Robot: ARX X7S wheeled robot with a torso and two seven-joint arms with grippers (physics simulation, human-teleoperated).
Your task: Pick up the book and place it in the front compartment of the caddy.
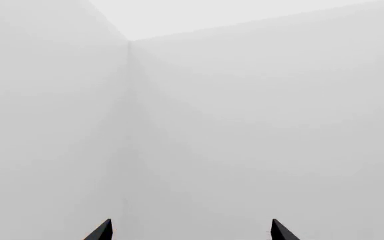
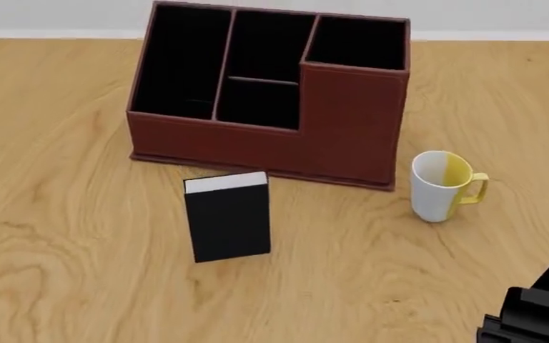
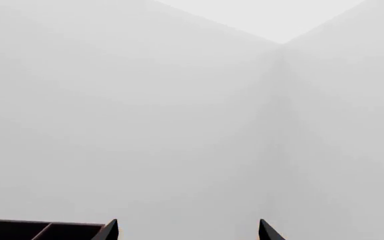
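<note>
The book (image 2: 228,216) is black with a white top edge and stands upright on the wooden table, just in front of the caddy. The caddy (image 2: 351,128) is a dark red-brown box with black compartments split by thin dividers; a strip of it shows in the right wrist view (image 3: 38,230). My left gripper (image 1: 192,231) is open and empty, facing only pale walls. My right gripper (image 3: 188,231) is open and empty. Neither gripper's fingers show in the head view; both are away from the book.
A white-and-yellow mug (image 2: 439,186) stands to the right of the caddy's front corner. A black part of my right arm (image 2: 542,307) sits at the head view's lower right. The wooden table (image 2: 65,271) stretches around the objects.
</note>
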